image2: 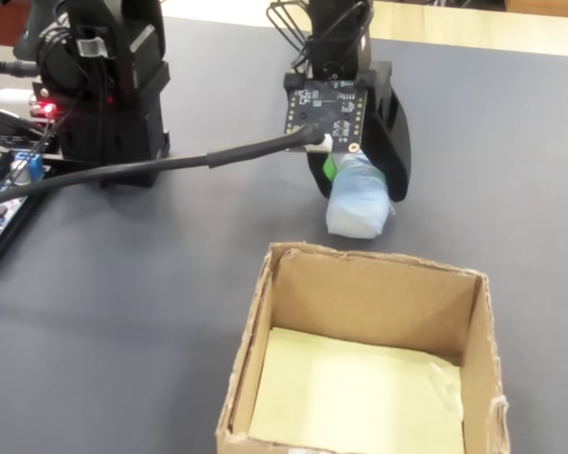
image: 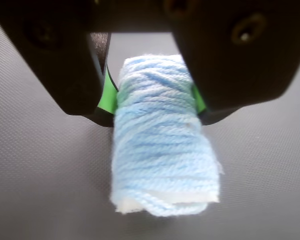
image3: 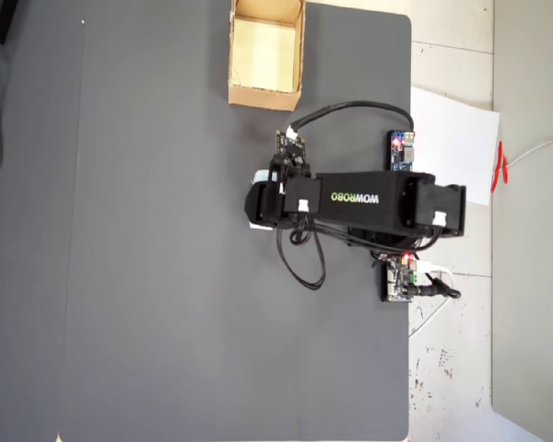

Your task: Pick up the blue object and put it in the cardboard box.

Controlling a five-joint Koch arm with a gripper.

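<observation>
Jaws grip the blue object [image: 162, 135] — wrist and fixed views; overhead partly hides it.

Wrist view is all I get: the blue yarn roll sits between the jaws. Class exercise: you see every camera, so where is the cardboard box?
Observer: In the overhead view the cardboard box stands near the mat's top edge, apart from the gripper.
Operator: Is the box open?
Observer: Yes. The fixed view shows its walls upright and a pale yellow floor, nothing inside.
Operator: Is the roll lifted?
Observer: I cannot tell; in the fixed view the blue object hangs low, close behind the box.
</observation>
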